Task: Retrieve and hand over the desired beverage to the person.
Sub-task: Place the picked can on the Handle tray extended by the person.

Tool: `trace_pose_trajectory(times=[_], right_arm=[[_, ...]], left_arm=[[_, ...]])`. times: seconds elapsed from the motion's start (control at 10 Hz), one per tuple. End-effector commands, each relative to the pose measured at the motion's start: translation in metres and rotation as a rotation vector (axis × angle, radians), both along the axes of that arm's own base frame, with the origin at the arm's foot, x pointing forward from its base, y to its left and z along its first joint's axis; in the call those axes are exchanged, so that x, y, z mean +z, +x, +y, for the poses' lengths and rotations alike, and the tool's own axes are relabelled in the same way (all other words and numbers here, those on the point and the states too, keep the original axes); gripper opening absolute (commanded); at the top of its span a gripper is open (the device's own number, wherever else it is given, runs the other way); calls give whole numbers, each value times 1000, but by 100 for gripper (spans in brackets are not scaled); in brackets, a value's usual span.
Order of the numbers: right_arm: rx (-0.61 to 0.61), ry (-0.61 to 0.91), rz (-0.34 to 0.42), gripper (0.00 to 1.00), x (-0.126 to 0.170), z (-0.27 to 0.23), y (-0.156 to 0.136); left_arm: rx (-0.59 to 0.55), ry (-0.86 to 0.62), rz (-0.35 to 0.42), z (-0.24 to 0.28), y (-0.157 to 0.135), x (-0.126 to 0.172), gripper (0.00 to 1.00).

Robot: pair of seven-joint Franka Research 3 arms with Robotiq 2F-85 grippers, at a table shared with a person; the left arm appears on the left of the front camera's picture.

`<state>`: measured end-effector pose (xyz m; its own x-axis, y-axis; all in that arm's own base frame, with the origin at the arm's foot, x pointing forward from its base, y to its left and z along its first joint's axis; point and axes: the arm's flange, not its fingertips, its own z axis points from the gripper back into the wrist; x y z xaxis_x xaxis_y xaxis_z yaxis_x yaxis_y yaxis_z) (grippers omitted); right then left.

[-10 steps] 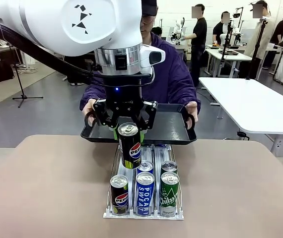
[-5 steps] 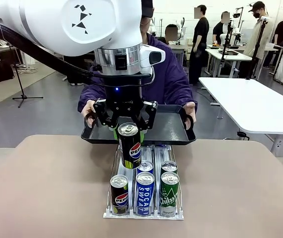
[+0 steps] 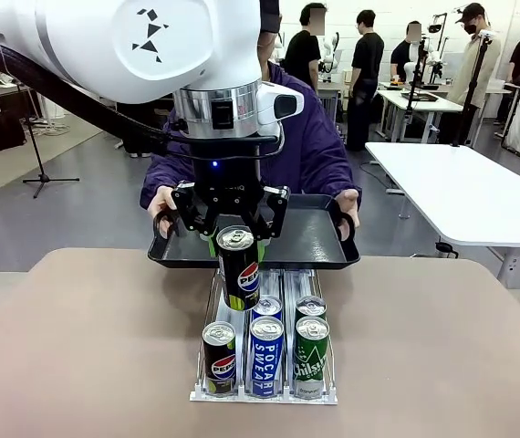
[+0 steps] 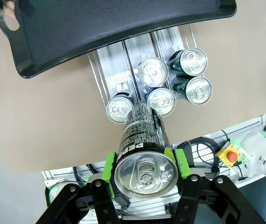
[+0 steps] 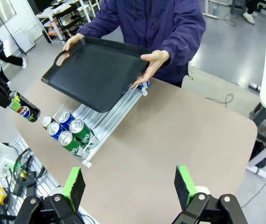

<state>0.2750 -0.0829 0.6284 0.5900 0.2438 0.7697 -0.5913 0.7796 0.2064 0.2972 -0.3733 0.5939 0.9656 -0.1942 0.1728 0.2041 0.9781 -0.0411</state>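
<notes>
**Slim black Pepsi can (image 3: 240,274) hanging in the left gripper (image 3: 238,248)**

The left gripper is clamping the Pepsi can near its top, holding it upright high in the air in front of the near end of the white three-lane metal rack (image 3: 296,278). The person in the dark purple jacket (image 3: 319,151) is holding a black plastic tray (image 3: 310,233) in both hands over the rack's far end. The right gripper (image 5: 129,184) is hanging with its jaws wide apart and empty, well away from the rack.
</notes>
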Motion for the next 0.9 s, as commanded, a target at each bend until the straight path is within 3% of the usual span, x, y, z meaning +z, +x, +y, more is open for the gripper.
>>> trace_pose_trajectory(times=[0.0, 0.5, 0.6, 0.8], right_arm=[[23, 21, -6, 100, -3, 1, 2], [23, 21, -6, 100, -3, 1, 2], [23, 21, -6, 100, -3, 1, 2], [23, 21, -6, 100, -3, 1, 2]], left_arm=[[-1, -5, -4, 1, -1, 3, 0], [-1, -5, -4, 1, -1, 3, 0], [0, 0, 0, 0, 0, 0, 59], [-19, -33, 10, -1, 33, 30, 59]])
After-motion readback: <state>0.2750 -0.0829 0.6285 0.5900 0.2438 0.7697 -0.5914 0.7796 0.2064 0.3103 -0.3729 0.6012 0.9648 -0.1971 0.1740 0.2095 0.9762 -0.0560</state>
